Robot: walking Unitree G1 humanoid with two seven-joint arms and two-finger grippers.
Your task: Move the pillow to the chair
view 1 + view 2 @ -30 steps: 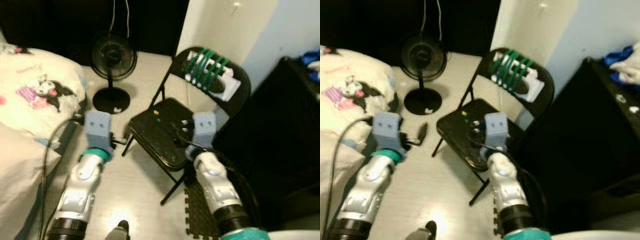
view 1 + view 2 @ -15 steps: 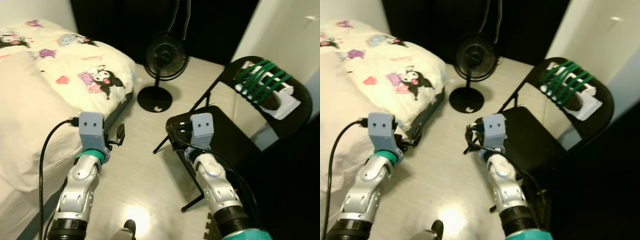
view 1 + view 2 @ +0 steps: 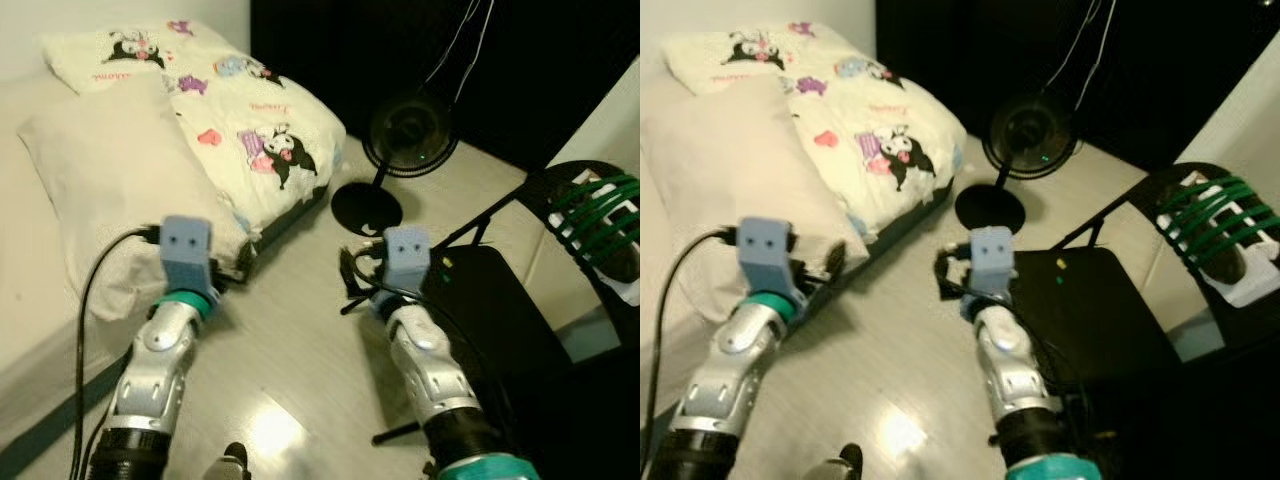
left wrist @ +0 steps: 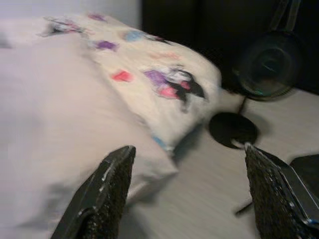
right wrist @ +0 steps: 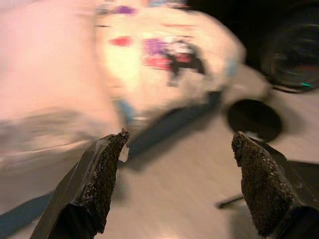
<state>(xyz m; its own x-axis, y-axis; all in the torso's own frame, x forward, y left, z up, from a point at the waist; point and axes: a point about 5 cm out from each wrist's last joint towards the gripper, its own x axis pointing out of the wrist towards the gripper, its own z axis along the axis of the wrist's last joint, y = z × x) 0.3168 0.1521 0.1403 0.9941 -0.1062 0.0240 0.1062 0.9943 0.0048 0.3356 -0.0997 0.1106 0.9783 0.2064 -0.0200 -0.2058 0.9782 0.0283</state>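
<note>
Pillow (image 3: 120,190) – plain white, lying on the bed (image 3: 25,330) at the left, its near right corner at the mattress edge just beyond the left gripper (image 4: 192,194). Beyond it, a second cushion w/ cartoon prints (image 3: 250,130) runs toward the far right corner of the bed and overhangs the edge. Left gripper is held out over the bed's edge, fingers (image 4: 107,186) spread wide apart w/ nothing between them; the wrist view looks past them onto the plain pillow and the printed one. Right gripper (image 5: 182,186) is out over the pale floor (image 3: 290,370) between bed and chair, fingers (image 5: 102,172) likewise wide apart and holding nothing – its wrist view is blurred but shows the bed edge and the fan base. Black folding chair (image 3: 500,320) stands at the right, seat bare apart from a couple of small coloured specks, green cord (image 3: 595,205) wound around a white item on its backrest. Black pedestal fan (image 3: 410,135) stands on the floor at the far side, between bed and chair, its round base (image 3: 365,208) near the printed cushion's corner. A black cable (image 3: 90,290) loops from the left wrist down along the arm.
</note>
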